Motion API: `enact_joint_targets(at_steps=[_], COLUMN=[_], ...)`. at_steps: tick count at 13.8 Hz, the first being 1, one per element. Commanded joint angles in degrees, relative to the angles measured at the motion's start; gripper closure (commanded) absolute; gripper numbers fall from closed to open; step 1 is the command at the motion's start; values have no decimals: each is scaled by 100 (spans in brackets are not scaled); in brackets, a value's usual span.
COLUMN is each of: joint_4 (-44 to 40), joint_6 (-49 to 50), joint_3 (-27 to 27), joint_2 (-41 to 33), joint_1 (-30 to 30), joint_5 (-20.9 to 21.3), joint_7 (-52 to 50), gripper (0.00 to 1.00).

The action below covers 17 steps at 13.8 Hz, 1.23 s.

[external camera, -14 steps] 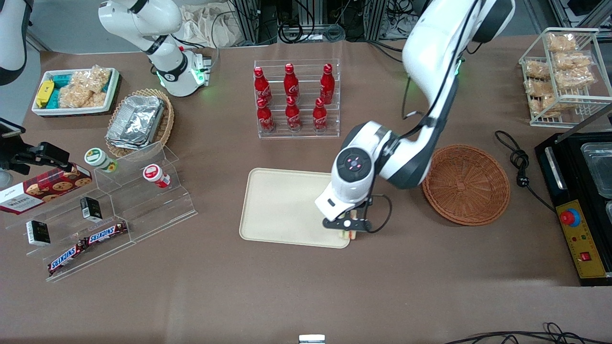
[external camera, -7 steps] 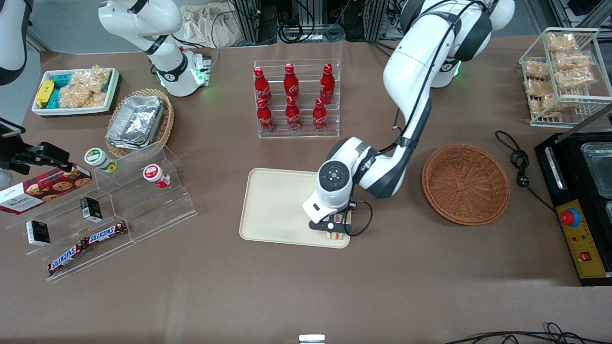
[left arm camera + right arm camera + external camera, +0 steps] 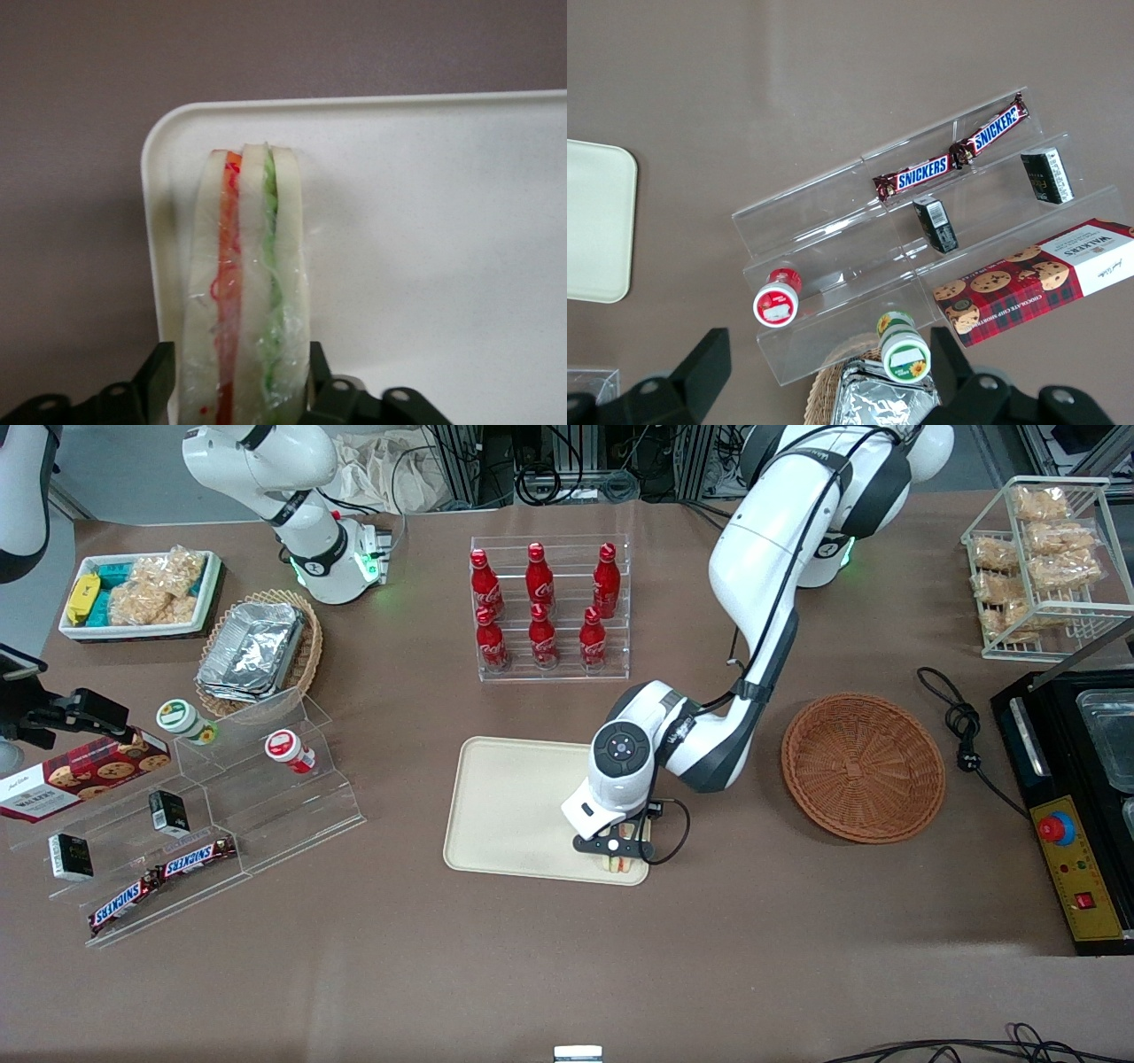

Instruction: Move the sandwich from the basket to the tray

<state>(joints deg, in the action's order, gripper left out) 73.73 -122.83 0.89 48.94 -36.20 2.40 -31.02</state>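
I am holding my black two-finger gripper (image 3: 617, 849) low over the corner of the large flat cream-beige rectangular tray (image 3: 518, 806) that lies nearest the front camera, on the side toward the working arm's end of the table. Its fingers (image 3: 158, 376) are opening away from the two bread faces of the small clear-wrapped triangular sandwich (image 3: 245, 288), white bread with an orange-red layer and a green layer, so the gripper (image 3: 237, 390) is letting go of it, with the wedge still between the pads. The sandwich (image 3: 622, 856) is standing on edge just inside the tray's (image 3: 425, 221) rounded corner, close to the low rim; I cannot tell whether its lower edge is touching the tray floor.

Farther from the camera and toward the working arm's end, the round shallow reddish-brown woven wicker basket (image 3: 863, 767) is sitting on the brown table (image 3: 567, 957), well apart from the tray. Farther still, a clear acrylic rack of red cola bottles (image 3: 542, 607) is standing near the middle of the table.
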Motion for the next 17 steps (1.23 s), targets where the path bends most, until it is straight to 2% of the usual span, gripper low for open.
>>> enact_joint_targets(at_steps=[1,3,6,8,10,13,15,17], joint_4=[290,710,1790,2109,2023,1961,1725,1278], joint_6=[564,637,620,742,1215,1454,1603,2093], joint_3=[-36,-28,-28,-36,-37,-37,-37,-37], joint_2=[-699,-1348,-2455,-2967,-3240,-3513,-3522,-3470], joint_1=[287,692,1228,1580,2097,3028,3469,3646], joint_5=[24,15,32,59,111,112,112,120], joint_7=[-36,52,79,245,613,1772,1828,1819], gripper=[0,0,1,1,1,1,1,1])
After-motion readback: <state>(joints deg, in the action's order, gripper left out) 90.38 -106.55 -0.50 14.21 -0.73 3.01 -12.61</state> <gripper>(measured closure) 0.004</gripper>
